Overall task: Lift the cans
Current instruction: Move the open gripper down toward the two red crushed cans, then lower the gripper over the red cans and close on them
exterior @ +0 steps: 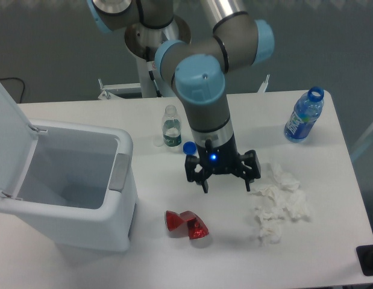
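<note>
The crushed red can (187,224), glossy metal folded into two lobes, lies on the white table (174,259) just right of the white plastic bin (72,186). Above and right of it hangs the black gripper (225,185), fingers spread wide, holding nothing.

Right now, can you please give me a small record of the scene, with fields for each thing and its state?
can: crushed red can, lying on table, not held
gripper: gripper open, above table, up and right of can
bin: white bin, lid open, left of can
bottles: clear bottle upright; blue bottle capped
tissues: white tissues, right of can
</note>
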`<state>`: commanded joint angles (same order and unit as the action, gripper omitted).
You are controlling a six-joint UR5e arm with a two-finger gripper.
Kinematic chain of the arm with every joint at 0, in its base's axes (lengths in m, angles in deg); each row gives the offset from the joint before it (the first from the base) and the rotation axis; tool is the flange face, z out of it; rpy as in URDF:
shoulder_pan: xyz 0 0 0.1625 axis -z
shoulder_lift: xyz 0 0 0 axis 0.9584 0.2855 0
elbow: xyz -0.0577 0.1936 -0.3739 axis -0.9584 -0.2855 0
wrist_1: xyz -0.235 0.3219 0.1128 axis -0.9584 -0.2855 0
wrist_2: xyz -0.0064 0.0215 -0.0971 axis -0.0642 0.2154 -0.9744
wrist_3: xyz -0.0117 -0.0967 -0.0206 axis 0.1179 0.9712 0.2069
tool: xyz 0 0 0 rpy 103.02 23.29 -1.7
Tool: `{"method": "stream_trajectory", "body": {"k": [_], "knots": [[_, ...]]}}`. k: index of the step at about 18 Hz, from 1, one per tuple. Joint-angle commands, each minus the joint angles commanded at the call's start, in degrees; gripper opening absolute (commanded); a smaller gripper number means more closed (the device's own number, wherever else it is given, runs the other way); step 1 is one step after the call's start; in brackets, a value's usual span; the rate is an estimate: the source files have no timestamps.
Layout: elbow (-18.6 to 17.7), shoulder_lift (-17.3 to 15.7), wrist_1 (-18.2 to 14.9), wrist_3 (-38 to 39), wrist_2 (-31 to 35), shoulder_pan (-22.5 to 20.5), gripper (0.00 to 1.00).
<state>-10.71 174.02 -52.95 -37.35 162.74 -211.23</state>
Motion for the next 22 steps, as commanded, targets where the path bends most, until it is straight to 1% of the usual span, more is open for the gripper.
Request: {"method": "stream_trajectory", "body": {"k": [1, 3, 7, 9, 11, 13, 17, 22], "knots": [[0.7, 1.1, 0.0, 1.5, 0.0, 0.4, 1.00], [1.0, 2.5, 0.0, 3.4, -0.2, 1.3, 1.00], [1.7, 3.1, -0.5, 5.4, -1.8, 1.8, 1.00], [2.1, 3.8, -0.7, 10.3, -1.9, 1.9, 1.00], [3.8, 5.3, -0.7, 15.6, -1.8, 1.9, 1.00], [4.5, 6.8, -0.6, 19.1, -1.6, 1.8, 1.00], [4.6, 8.7, -0.5, 21.3, -2.0, 1.8, 1.00], [4.6, 10.8, -0.4, 21.7, -2.7, 1.5, 1.00]]}}
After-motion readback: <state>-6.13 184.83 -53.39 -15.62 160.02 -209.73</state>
